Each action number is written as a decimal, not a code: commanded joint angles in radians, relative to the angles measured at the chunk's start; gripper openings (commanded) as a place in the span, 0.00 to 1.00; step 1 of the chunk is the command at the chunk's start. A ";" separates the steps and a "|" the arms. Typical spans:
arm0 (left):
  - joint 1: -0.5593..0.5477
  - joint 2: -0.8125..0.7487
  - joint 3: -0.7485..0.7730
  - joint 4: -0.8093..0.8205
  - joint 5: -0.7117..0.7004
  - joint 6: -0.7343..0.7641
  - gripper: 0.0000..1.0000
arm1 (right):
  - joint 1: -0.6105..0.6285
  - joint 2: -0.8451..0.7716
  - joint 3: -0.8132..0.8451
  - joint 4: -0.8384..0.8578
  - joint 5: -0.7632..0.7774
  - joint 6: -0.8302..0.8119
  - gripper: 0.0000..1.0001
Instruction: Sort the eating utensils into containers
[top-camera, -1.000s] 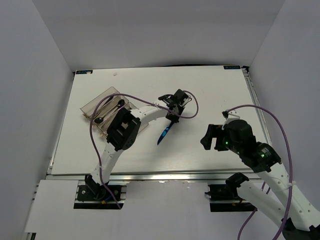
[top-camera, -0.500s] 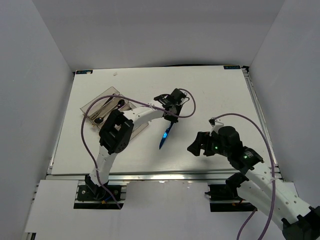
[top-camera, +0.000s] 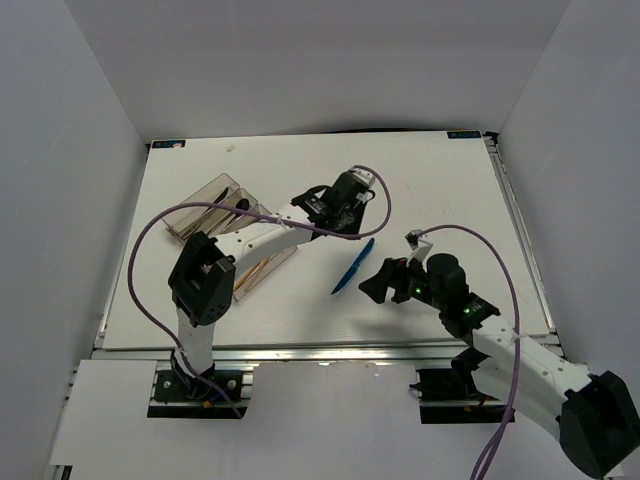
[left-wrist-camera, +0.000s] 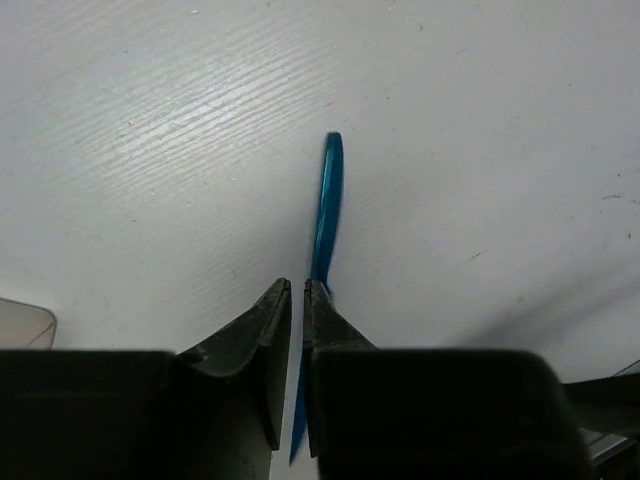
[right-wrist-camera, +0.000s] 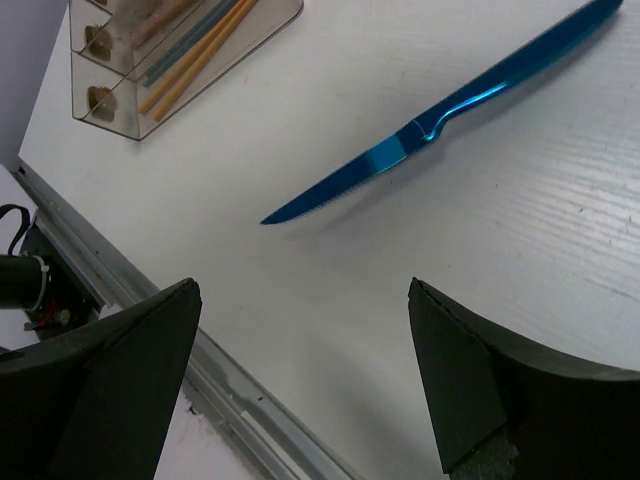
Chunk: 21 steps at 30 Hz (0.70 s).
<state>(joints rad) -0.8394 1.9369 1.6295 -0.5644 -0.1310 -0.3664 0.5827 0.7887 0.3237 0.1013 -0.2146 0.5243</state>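
Note:
The blue knife (top-camera: 353, 266) lies flat on the white table, apart from both grippers. In the left wrist view the knife (left-wrist-camera: 327, 200) shows on the table below and through the thin slit between my left gripper's (left-wrist-camera: 297, 285) jaws. Those jaws stand almost together with nothing between them. My left gripper (top-camera: 335, 210) hangs above and behind the knife. My right gripper (top-camera: 374, 286) is wide open just right of the blade end. From the right wrist the knife (right-wrist-camera: 440, 115) lies ahead of the open right gripper (right-wrist-camera: 302, 300). The clear tray (top-camera: 190, 206) holds black spoons (top-camera: 240, 208).
The left arm crosses over the tray and hides part of it. In the right wrist view the tray (right-wrist-camera: 110, 115) is at top left with orange sticks (right-wrist-camera: 195, 70) inside. The table's metal front rail (right-wrist-camera: 230, 400) runs just below the right gripper.
The knife hung from my left gripper before; now it lies on the table, a little further right. The left gripper has drawn back. The right arm has swung left toward the knife.

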 joint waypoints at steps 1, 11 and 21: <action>-0.015 -0.065 -0.034 0.044 0.007 -0.023 0.00 | -0.004 0.062 -0.017 0.244 0.024 -0.036 0.88; -0.020 -0.144 -0.091 0.005 -0.125 -0.034 0.15 | -0.004 0.231 0.099 0.131 0.260 0.040 0.89; -0.020 -0.501 -0.269 -0.133 -0.565 -0.216 0.98 | 0.028 0.647 0.562 -0.417 0.551 0.103 0.89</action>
<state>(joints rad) -0.8547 1.5471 1.3899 -0.6243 -0.4950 -0.4835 0.5926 1.3228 0.7403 -0.1143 0.2260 0.6056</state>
